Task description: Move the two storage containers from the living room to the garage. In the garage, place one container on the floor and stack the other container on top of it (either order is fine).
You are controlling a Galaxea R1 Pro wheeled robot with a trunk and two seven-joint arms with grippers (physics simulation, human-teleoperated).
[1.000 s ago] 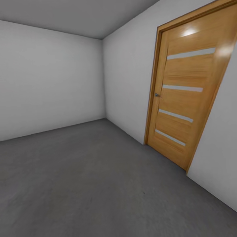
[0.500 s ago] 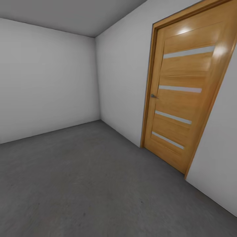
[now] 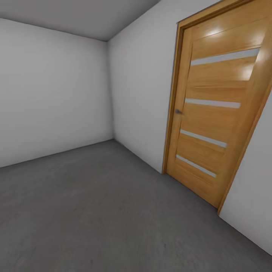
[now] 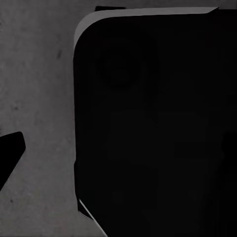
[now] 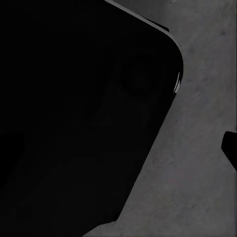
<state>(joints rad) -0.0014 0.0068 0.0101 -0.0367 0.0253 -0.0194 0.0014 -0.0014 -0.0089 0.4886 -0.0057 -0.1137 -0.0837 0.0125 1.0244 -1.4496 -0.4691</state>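
Standing on the garage's grey floor (image 3: 94,211), the robot faces a shut wooden door (image 3: 215,113) at two o'clock, seemingly travelling; whether either gripper holds anything, I cannot tell.

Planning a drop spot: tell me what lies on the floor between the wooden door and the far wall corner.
In the head view, nothing stands there: only bare dark grey floor runs along the white side wall from the wooden door to the corner.
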